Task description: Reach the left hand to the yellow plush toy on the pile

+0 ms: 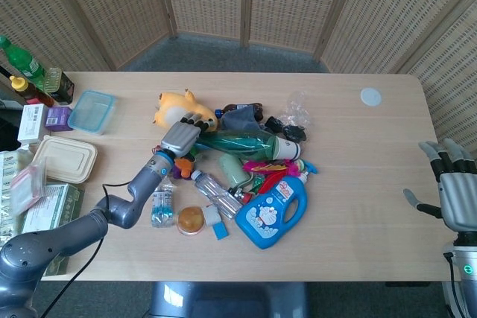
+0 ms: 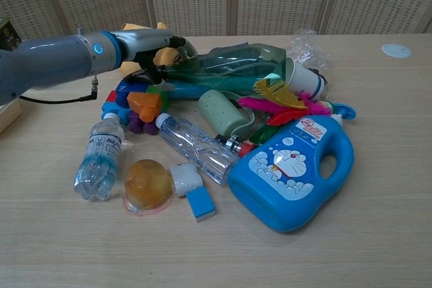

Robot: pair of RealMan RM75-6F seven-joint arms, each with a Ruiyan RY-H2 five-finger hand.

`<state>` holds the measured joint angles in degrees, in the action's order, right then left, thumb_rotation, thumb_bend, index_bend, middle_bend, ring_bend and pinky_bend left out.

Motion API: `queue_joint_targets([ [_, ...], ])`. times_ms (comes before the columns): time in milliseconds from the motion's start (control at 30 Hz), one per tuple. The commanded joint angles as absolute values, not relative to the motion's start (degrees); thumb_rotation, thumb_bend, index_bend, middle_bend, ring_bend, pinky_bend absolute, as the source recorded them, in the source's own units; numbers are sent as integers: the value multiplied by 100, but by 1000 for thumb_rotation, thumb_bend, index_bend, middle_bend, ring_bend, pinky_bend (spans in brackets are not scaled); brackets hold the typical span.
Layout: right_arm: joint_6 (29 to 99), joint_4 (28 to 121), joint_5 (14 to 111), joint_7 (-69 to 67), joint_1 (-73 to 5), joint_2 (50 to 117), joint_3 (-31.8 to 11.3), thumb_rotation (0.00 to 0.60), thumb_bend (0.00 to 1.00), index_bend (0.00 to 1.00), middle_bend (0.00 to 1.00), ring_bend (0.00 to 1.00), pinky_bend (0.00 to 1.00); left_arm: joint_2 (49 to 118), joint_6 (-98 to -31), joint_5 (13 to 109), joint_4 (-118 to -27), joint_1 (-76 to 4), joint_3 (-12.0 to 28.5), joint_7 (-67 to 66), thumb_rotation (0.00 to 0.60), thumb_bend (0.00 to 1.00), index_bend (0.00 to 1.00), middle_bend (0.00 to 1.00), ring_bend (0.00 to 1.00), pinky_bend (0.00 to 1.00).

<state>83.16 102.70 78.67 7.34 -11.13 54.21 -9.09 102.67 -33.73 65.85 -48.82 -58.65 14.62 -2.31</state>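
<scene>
The yellow plush toy (image 1: 172, 103) lies at the back left of the pile, next to a dark green bottle (image 1: 242, 141). My left hand (image 1: 181, 136) reaches over the toy's right side, palm down and fingers (image 1: 192, 118) spread across it, gripping nothing. In the chest view the left hand (image 2: 150, 42) covers most of the toy (image 2: 163, 56), so only slivers of yellow show. Whether the fingers touch the plush is unclear. My right hand (image 1: 456, 197) hovers open past the table's right edge, far from the pile.
The pile holds a blue detergent jug (image 1: 272, 212), clear water bottles (image 1: 160, 199), coloured blocks (image 2: 143, 103), a green mug (image 2: 225, 114) and pink feathers (image 2: 283, 106). A lidded blue box (image 1: 92, 112) and a beige container (image 1: 65, 159) stand at left. A white disc (image 1: 370, 96) lies far right.
</scene>
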Motion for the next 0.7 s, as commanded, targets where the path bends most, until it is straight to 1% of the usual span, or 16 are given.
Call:
queue_joint_targets([
  [33,8350,10288,7885,705,-1082,5393,-910,514,243,132,176,0,128,10457,-3321,6656,-4635,-5985,1440,-163,600,345,144,213,10,0],
  [100,8367,10302,7902,651,-1059,5370,-908,516,243,132,175,0,128,10508,-3340,6706,-4571,-6000,1416,-127,600,354,162,233,42,0],
  [167,8388,10313,7922,582,-1035,5345,-910,516,241,133,175,0,128,10555,-3371,6781,-4499,-6010,1372,-101,600,379,205,275,104,0],
  [233,8409,10315,7938,542,-1016,5327,-914,515,240,134,175,0,127,10595,-3425,6852,-4449,-6010,1339,-66,600,419,267,338,203,0],
  [300,8425,10319,7948,525,-1001,5312,-916,513,239,134,176,0,127,10615,-3475,6909,-4417,-6006,1313,-45,600,444,308,381,280,9],
  [367,8454,10331,7957,500,-982,5296,-924,514,239,134,175,0,127,10624,-3529,6936,-4400,-5992,1316,7,600,463,358,434,386,71],
  [433,8480,10344,7974,491,-964,5283,-928,517,240,135,175,0,126,10602,-3591,6959,-4423,-5973,1333,80,600,474,393,475,459,141],
  [600,8509,10375,8004,485,-940,5272,-931,516,234,136,176,0,126,10515,-3854,7061,-4510,-5879,1352,266,600,487,487,581,576,272],
  [700,8508,10385,8008,503,-943,5275,-943,515,233,137,176,0,126,10378,-4027,7133,-4669,-5787,1362,435,600,488,531,629,620,323],
])
